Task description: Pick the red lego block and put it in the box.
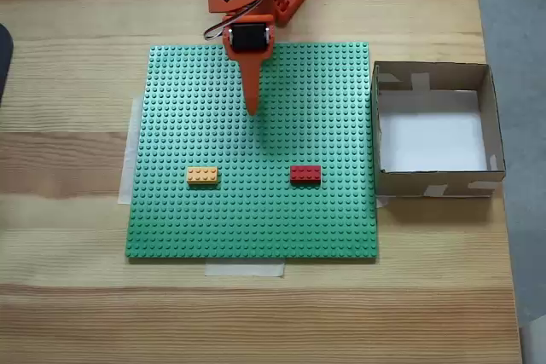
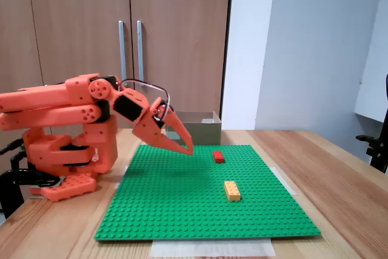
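- Bench (image 1: 68, 83): pale wood planks, carrying everything listed below.
- Baseplate (image 1: 213, 228): green, studded, square, lying flat at the middle of the bench, with pale tape strips showing at its edges.
- Red lego block (image 1: 305, 174): lying flat on the baseplate, toward the box side in the view from above; nothing touches it. Also visible from the side (image 2: 219, 156).
- Orange-yellow brick (image 1: 202, 176): same shape, flat on the baseplate, well apart from the red one and level with it in the view from above.
- Box (image 1: 493, 138): brown cardboard, shallow, white floor, pale tape on its walls; it sits on the bench just beside the baseplate's right edge in the view from above. Nothing inside.
- Arm (image 2: 60, 104): orange, folded low over its base at the far end of the bench.
- Gripper (image 1: 252, 108): pointed down over the baseplate, above the studs, well short of both bricks; its fingers are closed together with nothing between them, as the side view (image 2: 188, 148) shows.
- Cupboard doors (image 2: 79, 28): brown, behind the bench.
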